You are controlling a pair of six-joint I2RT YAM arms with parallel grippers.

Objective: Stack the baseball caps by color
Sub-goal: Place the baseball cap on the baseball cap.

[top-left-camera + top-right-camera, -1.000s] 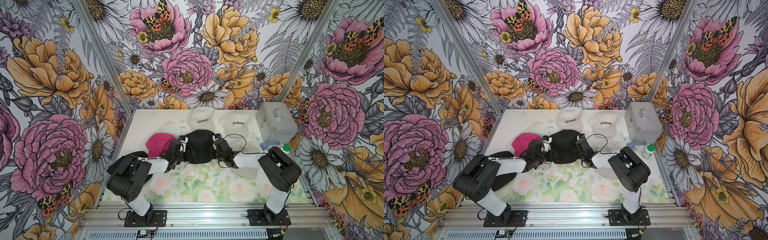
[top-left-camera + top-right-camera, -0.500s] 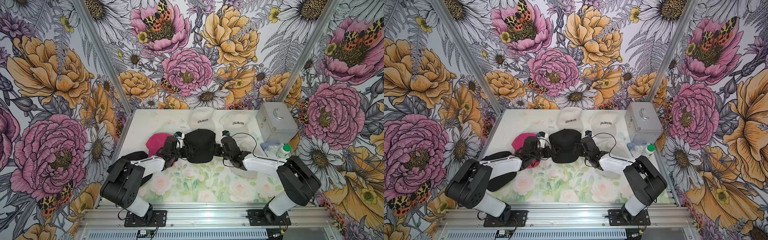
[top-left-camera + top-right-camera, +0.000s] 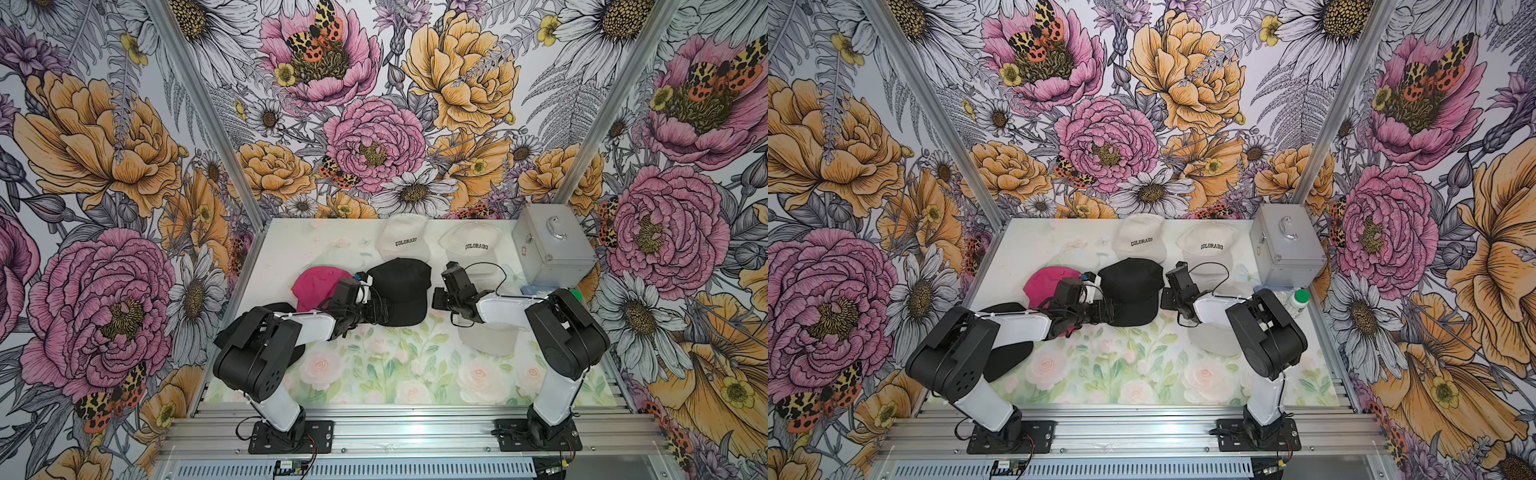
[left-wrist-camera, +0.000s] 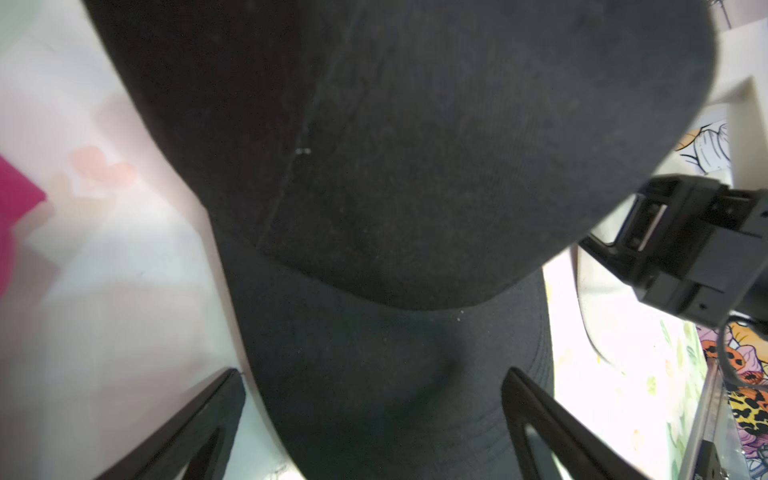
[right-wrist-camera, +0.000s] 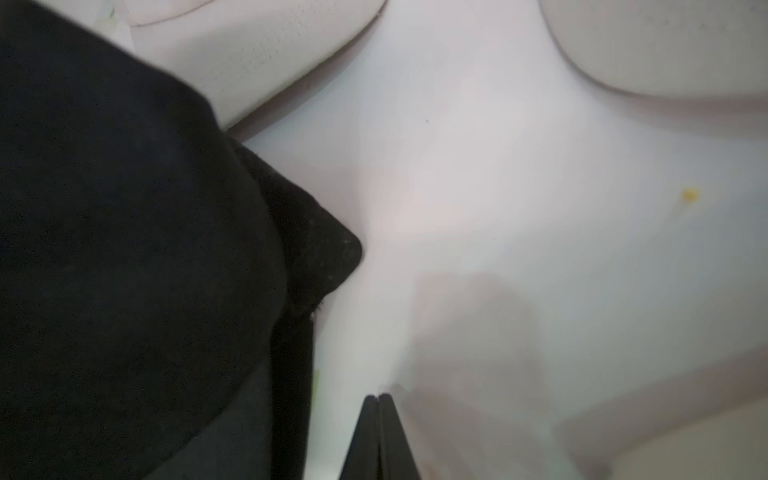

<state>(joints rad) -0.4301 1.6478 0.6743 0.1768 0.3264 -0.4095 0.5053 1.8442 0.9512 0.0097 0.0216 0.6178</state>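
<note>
— Looking in a top view, where do we find the plain black fabric baseball cap?

— We see it at the centre of the frame on the pale floral table, brim toward the lower edge. The left gripper stands spread, with the brim between its fingers.

— And the right gripper?

— Its tips are pressed together, pinching nothing, over bare table just beside the cap's right edge.

— Where do we have room?

— We have the lower centre bare. Two cream "COLORADO" caps sit at upper centre. The hot pink cap lies just left of the black one. Another cream cap lies under the right arm, and the silver metal case fills the table's upper right.
</note>
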